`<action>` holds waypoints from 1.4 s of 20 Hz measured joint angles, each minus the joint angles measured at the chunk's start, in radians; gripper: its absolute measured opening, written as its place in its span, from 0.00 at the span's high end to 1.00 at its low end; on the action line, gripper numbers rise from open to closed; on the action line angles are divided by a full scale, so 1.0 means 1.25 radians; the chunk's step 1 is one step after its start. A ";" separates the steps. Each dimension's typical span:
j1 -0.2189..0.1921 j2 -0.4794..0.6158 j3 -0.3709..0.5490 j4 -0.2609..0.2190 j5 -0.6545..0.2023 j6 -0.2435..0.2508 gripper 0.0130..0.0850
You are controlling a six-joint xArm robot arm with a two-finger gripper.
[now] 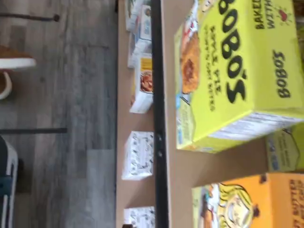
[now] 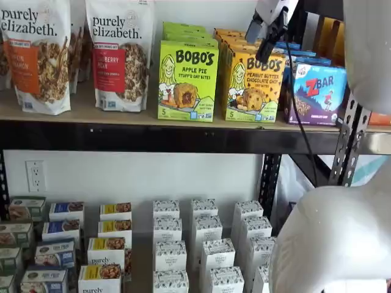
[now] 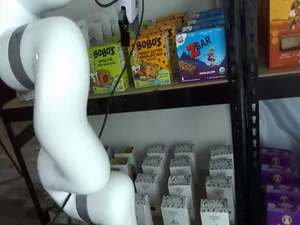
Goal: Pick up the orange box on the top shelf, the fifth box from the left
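Black steel racking with tan wood-look boards fills the scene, and we work at the top shelf (image 2: 91,110), above a lower level of small white cartons (image 2: 208,250). Our gripper (image 2: 267,32) hangs from above in both shelf views, in front of the upper part of the orange box (image 2: 253,76); its black fingers show side-on and dark, so we cannot see a gap between them clearly, but we take the jaws as standing wide, with nothing in them. The orange box, a Bobo's Peanut Butter Chocolate Chip carton, stands upright at the front edge of the shelf, just beside the lime-green Apple Pie carton (image 2: 187,79) on one side and the blue ZBar box (image 2: 319,91) on the other. More orange cartons stand behind it in a row. In the wrist view we see mostly the green carton, and the orange one only at the edge of the picture, so we judge the approach is not yet centred. To do this step well, we should shift sideways toward the orange box until it sits in the middle, keep the fingers wide, and enter straight so neither finger pushes a neighbour. We should close only when both fingers are past the carton's sides.
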 joint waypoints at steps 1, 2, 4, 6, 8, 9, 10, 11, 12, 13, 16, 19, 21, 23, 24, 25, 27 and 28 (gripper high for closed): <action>0.001 0.007 -0.006 -0.007 -0.004 -0.002 0.00; 0.001 0.012 -0.010 -0.011 -0.007 -0.003 0.00; 0.000 0.023 -0.016 -0.016 -0.016 -0.007 0.00; -0.001 0.032 -0.021 -0.018 -0.023 -0.009 0.00; 0.001 0.041 -0.025 -0.023 -0.031 -0.009 0.00; 0.004 0.046 -0.029 -0.026 -0.033 -0.009 0.00; 0.006 0.051 -0.032 -0.029 -0.034 -0.008 0.00; 0.008 0.055 -0.034 -0.031 -0.036 -0.006 0.00; 0.011 0.058 -0.036 -0.032 -0.039 -0.004 0.00; 0.015 0.061 -0.036 -0.034 -0.044 -0.002 0.00; 0.028 0.069 -0.036 -0.045 -0.059 0.006 0.00; 0.043 0.074 -0.032 -0.064 -0.077 0.015 0.00; 0.049 0.077 -0.028 -0.070 -0.086 0.018 0.00; 0.053 0.078 -0.023 -0.071 -0.095 0.021 0.00; 0.054 0.078 -0.020 -0.072 -0.100 0.021 0.00; 0.055 0.079 -0.018 -0.072 -0.104 0.022 0.00; 0.057 0.080 -0.015 -0.075 -0.111 0.022 0.00; 0.058 0.081 -0.013 -0.077 -0.115 0.022 0.00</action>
